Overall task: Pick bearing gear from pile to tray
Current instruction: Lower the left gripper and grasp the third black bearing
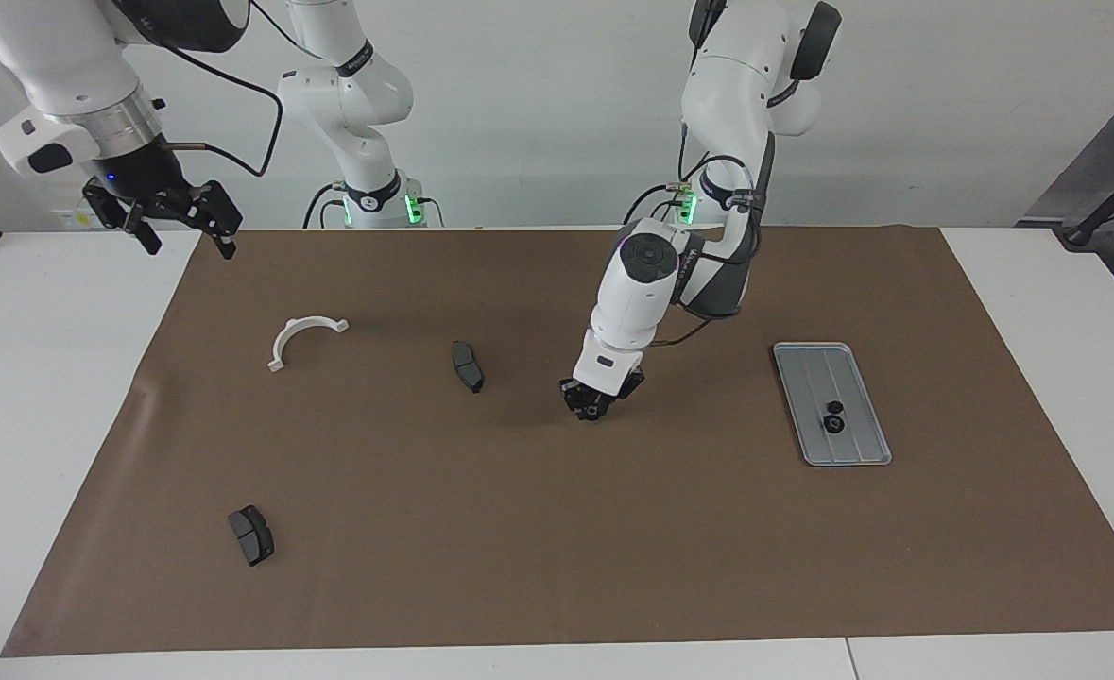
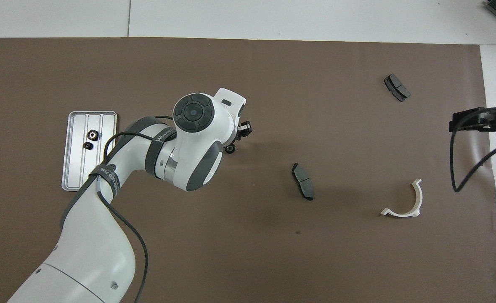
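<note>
A small black bearing gear [image 1: 592,413] [image 2: 229,149] lies on the brown mat mid-table. My left gripper [image 1: 595,404] is just above it, partly open; in the overhead view its wrist hides most of the gear. The silver tray [image 1: 807,378] [image 2: 107,160] sits toward the left arm's end and holds two black gears [image 1: 834,416] [image 2: 90,140]. My right gripper [image 1: 188,242] [image 2: 475,120] hangs open and empty, raised over the mat's edge at the right arm's end.
A white half-ring bracket [image 1: 303,338] [image 2: 403,202] and a dark brake-pad piece [image 1: 467,366] [image 2: 303,181] lie between the two arms. Another pad [image 1: 251,535] [image 2: 396,87] lies farther from the robots at the right arm's end.
</note>
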Available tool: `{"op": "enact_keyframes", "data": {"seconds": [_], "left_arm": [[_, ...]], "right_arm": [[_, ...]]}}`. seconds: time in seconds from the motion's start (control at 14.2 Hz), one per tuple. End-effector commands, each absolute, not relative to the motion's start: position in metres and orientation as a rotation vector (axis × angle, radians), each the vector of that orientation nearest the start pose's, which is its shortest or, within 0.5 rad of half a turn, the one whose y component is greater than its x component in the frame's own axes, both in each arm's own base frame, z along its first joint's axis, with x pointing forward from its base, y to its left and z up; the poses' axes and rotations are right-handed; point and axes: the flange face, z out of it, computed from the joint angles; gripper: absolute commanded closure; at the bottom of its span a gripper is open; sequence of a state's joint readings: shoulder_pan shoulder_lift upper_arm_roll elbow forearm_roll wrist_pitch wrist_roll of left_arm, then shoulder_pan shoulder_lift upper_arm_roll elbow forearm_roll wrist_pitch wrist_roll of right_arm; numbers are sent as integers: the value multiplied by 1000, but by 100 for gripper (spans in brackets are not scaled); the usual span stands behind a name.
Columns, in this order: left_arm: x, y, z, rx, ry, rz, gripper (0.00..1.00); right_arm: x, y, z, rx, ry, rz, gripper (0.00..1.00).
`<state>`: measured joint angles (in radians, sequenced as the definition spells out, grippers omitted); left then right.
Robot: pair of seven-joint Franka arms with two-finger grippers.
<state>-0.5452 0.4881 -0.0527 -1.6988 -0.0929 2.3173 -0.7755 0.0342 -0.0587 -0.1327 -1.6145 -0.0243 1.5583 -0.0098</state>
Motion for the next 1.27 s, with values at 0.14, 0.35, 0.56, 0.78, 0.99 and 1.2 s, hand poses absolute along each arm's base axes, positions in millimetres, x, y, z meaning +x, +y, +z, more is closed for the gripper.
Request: {"op": "enact_keyframes", "data": {"seconds": [0.14, 0.35, 0.56, 0.78, 0.99, 1.2], "left_arm": [[551, -387, 308, -3251, -372, -72, 59], [549, -386, 305, -3252, -369, -80, 47], [548, -385, 303, -3244, -357, -82, 35], [545, -383, 300, -3240, -353, -79, 36], [540, -386, 297, -3241, -335, -90, 41], [540, -386, 297, -3241, -335, -90, 44]], "right_arm": [[527, -54, 632, -3139, 113, 42, 0], [525, -52, 631, -3137, 108, 54, 0], [524, -50, 629, -3141, 101, 66, 0], [523, -50, 629, -3143, 94, 69, 0], [523, -50, 629, -3142, 94, 78, 0], [523, -46, 630, -3146, 82, 76, 0]]}}
